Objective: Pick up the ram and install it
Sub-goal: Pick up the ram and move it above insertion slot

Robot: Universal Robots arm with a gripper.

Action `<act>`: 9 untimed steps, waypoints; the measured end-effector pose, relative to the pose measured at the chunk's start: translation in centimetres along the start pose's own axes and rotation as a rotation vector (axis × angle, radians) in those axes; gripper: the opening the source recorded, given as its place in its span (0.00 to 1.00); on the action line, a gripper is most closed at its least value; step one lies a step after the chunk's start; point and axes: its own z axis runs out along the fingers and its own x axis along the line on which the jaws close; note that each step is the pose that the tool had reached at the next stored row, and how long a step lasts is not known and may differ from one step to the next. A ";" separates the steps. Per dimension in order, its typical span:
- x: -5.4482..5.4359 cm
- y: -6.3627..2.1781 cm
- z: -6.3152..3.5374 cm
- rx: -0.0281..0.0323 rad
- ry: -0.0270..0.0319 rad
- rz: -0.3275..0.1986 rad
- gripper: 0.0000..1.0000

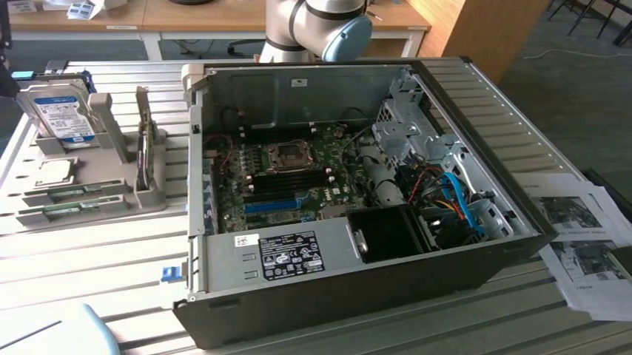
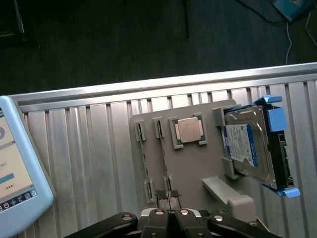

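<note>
End effector [image 2: 168, 197] hangs shut and empty over the grey holder [image 2: 198, 163] on the surface [image 2: 84, 148], tips above one end of the ram [image 2: 165, 158], whose long axis runs straight away from them. That holder sits to the exterior view's left of the computer case [image 1: 395, 288].

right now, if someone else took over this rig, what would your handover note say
Gripper: shut, nothing between its fingers, hanging above the grey holder at the end where the ram sits.
Ram sticks: two green ones, both lying in the holder's slots, beside the processor and the hard drive.
Computer case: open on the table to the exterior view's right of the holder; the black memory slots on the board look empty.
Done: nothing that shows, no stick lifted.
Left: the whole job, pickup and install.
</note>
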 end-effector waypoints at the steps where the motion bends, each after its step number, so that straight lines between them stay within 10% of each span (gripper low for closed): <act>1: 0.0 0.00 0.00 -0.0004 0.0007 -0.017 0.09; 9: 0.0 0.00 0.00 -0.0028 0.0054 -0.120 0.09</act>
